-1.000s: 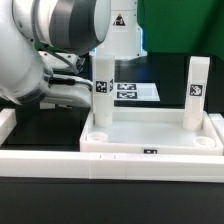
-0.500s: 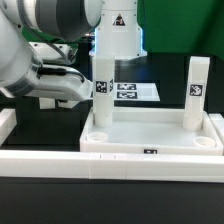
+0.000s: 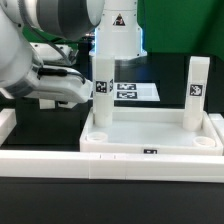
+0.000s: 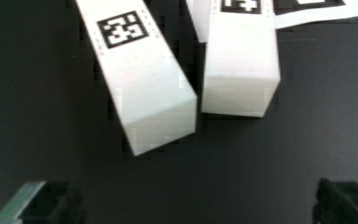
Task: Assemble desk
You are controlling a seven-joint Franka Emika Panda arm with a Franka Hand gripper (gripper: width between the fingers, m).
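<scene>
Since a second ago your arm (image 3: 45, 75) has lifted slightly behind the desk top (image 3: 150, 140), and only your wrist view shows the gripper (image 4: 194, 205) spread wide and empty over one loose leg (image 4: 153, 90) beside a second leg (image 4: 238, 60).

bright, even light on a dark bench (image 3: 50, 128); the arm (image 3: 40, 45) at ten o'clock is blurred; in the wrist view the fingers (image 4: 37, 200) are dim, unfocused.
</scene>
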